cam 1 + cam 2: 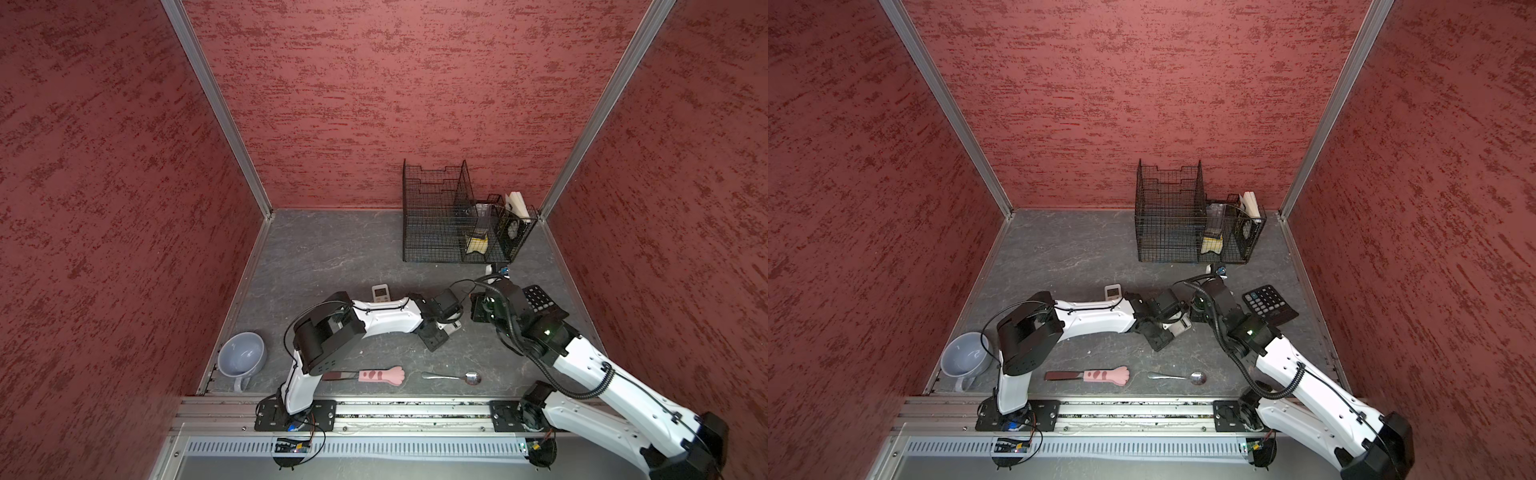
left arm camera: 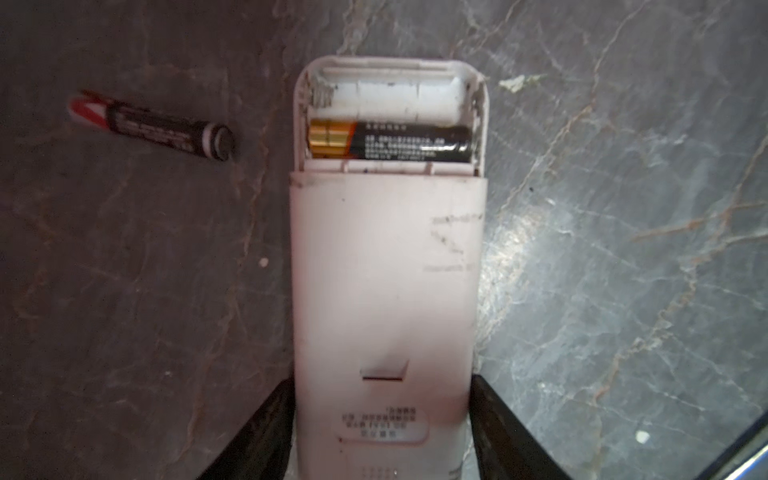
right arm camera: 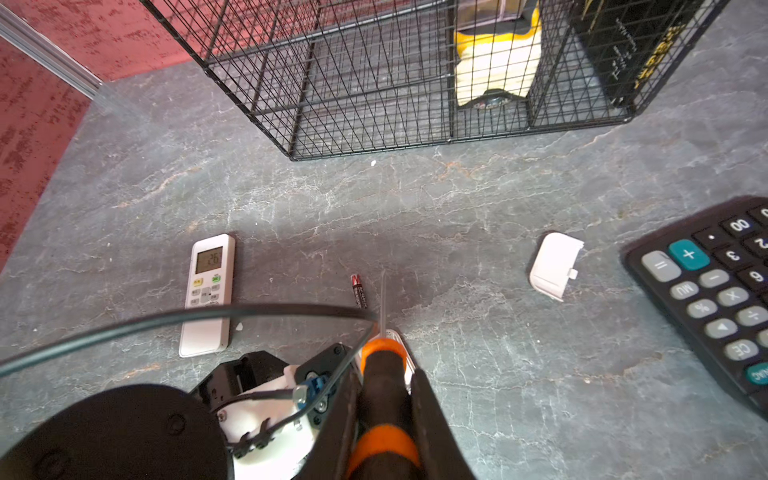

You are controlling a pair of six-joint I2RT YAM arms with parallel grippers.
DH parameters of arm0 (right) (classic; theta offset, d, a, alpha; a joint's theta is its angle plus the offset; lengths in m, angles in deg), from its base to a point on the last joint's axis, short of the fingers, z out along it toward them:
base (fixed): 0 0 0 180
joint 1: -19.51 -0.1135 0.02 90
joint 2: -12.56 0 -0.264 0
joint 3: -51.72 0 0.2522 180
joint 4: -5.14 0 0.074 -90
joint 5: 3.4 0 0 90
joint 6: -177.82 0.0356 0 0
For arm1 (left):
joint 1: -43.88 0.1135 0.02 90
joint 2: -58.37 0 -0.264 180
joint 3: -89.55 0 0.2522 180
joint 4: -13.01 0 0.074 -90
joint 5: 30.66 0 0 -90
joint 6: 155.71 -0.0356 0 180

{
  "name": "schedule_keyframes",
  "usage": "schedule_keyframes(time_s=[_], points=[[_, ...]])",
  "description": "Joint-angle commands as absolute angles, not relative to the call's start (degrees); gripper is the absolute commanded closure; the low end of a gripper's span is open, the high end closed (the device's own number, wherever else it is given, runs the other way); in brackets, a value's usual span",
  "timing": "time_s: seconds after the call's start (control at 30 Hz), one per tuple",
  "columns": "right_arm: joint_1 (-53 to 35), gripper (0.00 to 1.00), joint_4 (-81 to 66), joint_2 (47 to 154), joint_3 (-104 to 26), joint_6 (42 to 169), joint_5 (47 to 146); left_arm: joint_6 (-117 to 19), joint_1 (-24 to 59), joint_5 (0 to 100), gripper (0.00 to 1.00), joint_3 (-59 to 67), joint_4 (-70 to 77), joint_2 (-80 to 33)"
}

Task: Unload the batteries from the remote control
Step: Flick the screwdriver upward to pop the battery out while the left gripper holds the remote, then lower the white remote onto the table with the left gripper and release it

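Between the black fingers point(image 2: 266, 432) of the left gripper point(image 2: 382, 386) lies the remote point(image 2: 386, 270), back up on the table point(image 2: 623, 249). The fingers stand against both its sides, but I cannot tell if they clamp it or only flank it. The cover point(image 3: 555, 266) is off and lies well apart. The end slot point(image 2: 395, 93) is bare, its coiled spring point(image 2: 322, 93) exposed. The seated battery point(image 2: 390, 141) fills the slot next to it; the loose battery point(image 2: 153, 126) lies on the table beside the remote. The right gripper point(image 3: 384, 372) is closed on the screwdriver point(image 3: 384, 399), shaft pointing out past the remote's end.

Risks, as judged:
- If the left hold is slack, prying would likely slide the smooth plastic shell over the hard, marbled table.
- The thin steel tip may skid off the seated battery's glossy wrap, or catch the spring.
- A freed cylinder would probably roll, and the loose battery could roll if nudged.

Materials: matte, scuffed pinkish-white remote with rounded corners; dark foil-wrapped cells, the seated one gold at one end; rubbery black-and-orange handle.
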State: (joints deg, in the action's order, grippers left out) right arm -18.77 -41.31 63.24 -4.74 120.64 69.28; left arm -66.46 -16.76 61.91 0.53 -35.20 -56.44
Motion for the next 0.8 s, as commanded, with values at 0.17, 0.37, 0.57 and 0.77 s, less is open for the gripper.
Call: schedule_keyframes(time_s=[0.17, 0.37, 0.57, 0.77], points=[[-18.53, 1.0, -40.66, 62.59, -6.55, 120.47, 71.86, -59.04, -13.62, 70.33, 0.31, 6.53, -41.83, -61.79], [-18.53, 1.0, -41.0, 60.79, -5.97, 121.48, 73.39, -55.33, -11.93, 73.37, 0.31, 9.06, -42.62, -58.72], [-18.5, 1.0, -39.55, 61.01, -4.61, 122.23, 75.71, -51.22, -12.11, 73.49, 0.28, 12.88, -41.62, -53.2], [-18.52, 1.0, -36.5, 64.37, -3.72, 121.95, 77.35, -46.93, -14.27, 73.79, 0.23, 14.68, -42.24, -48.12]])
